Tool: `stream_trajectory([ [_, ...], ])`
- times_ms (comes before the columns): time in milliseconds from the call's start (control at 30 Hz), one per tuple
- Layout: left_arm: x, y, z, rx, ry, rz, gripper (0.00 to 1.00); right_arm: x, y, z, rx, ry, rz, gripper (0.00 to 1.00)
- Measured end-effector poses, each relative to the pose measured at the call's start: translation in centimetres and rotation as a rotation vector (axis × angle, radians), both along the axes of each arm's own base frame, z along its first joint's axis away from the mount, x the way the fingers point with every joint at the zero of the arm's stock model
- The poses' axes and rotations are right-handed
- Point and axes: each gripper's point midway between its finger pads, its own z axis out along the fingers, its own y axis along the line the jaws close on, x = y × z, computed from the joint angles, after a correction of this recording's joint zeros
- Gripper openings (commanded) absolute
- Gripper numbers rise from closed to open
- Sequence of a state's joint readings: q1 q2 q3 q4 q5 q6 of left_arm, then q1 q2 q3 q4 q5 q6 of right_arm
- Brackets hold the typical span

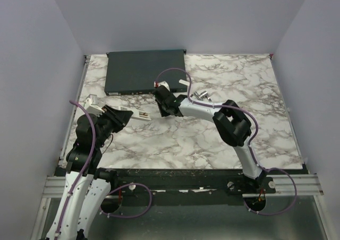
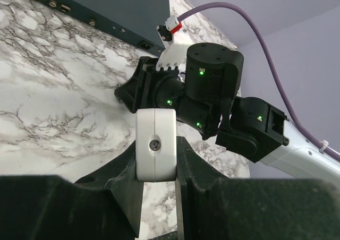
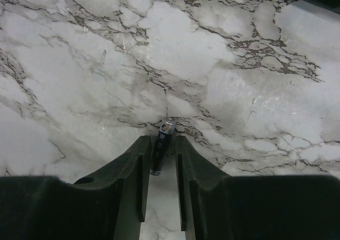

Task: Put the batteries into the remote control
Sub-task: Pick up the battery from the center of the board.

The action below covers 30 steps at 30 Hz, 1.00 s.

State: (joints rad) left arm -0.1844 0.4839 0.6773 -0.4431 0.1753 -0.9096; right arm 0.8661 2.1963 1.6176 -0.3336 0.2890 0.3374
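a: why does the left gripper (image 2: 156,151) keep the remote control (image 2: 155,136) lifted off the table (image 1: 212,139), toward its left edge?

b: its pincer is clamped on the white bar's sides, probably to steady it with the free end offered to the other arm.

a: and the right gripper (image 3: 161,140)?

b: it is closing on one battery (image 3: 161,150), lengthwise between the fingers, just beside that free end.

a: is anything in the way?

b: the dark-grey box (image 1: 143,73) along the far edge sits close behind. some shiny bits (image 1: 202,95) nearby are too small to tell.
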Motion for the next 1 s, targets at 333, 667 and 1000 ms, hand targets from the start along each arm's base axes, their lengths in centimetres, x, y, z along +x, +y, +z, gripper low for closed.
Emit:
stream_trajectory([
  [333,0.0,0.0,-0.1,0.000,0.003,0.000,0.00,-0.1,0.4,0.0,-0.018,-0.008,0.006,0.04],
  [667,0.1,0.1,-0.1,0.002,0.003,0.007,0.00,-2.6,-2.9,0.5,-0.011,-0.011,-0.021,0.01],
  [1000,0.7,0.0,0.1,0.015,-0.010,0.001,0.00,-9.9,-7.4,15.2,0.351,-0.225,0.168,0.01],
])
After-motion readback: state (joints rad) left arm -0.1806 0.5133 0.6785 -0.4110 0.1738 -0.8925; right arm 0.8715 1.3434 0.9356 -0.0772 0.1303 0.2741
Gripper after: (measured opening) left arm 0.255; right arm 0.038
